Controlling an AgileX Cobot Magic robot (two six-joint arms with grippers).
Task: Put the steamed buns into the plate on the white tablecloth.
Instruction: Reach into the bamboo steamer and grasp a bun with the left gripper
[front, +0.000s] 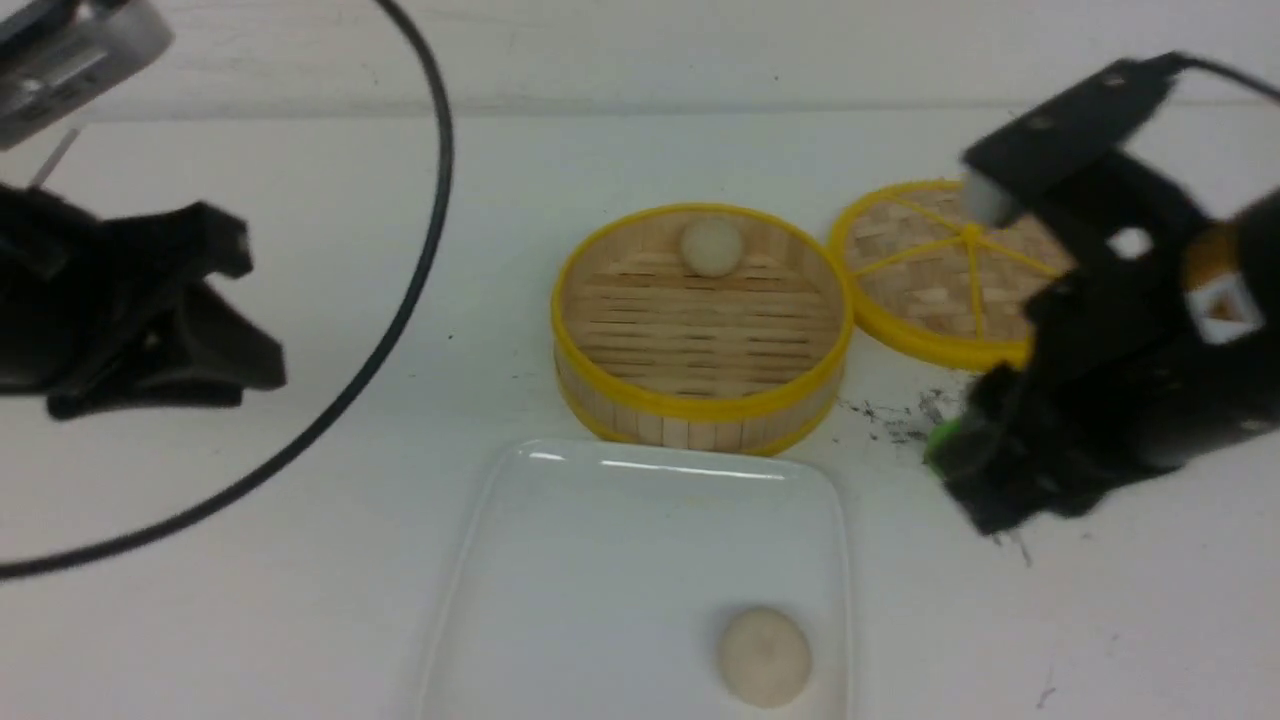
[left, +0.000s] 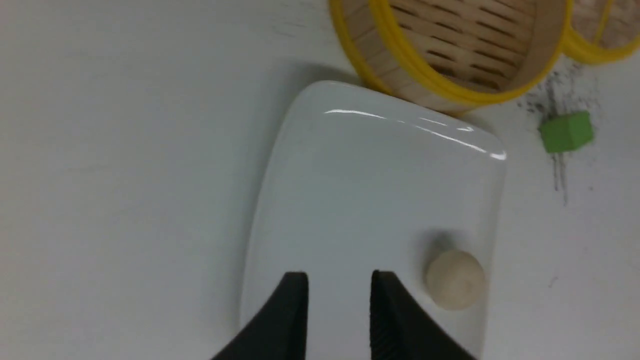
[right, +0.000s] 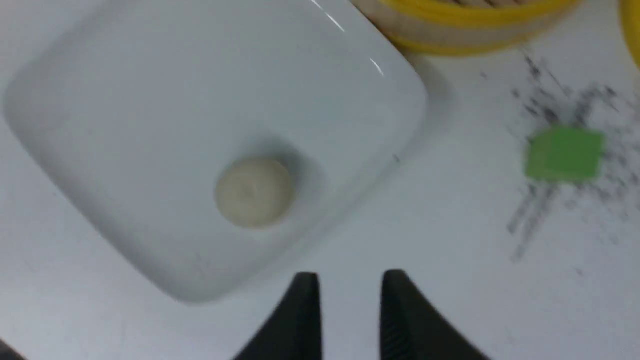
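Observation:
One steamed bun (front: 765, 655) lies on the white plate (front: 620, 560), near its front right corner; it also shows in the left wrist view (left: 455, 279) and the right wrist view (right: 255, 192). The other bun (front: 712, 245) sits at the back of the open bamboo steamer (front: 700, 400). The plate rests on the white tablecloth (front: 250, 620). My left gripper (front: 250, 310) is open and empty, held above the table far left of the plate (left: 360, 190). My right gripper (front: 985, 480) is open and empty, right of the plate (right: 150, 100).
The steamer lid (front: 930, 290) lies right of the steamer. A green cube (left: 566, 131) sits on black smudges right of the steamer, mostly hidden behind my right gripper in the front view, and shows in the right wrist view (right: 564, 152). A black cable (front: 400, 320) loops across the left.

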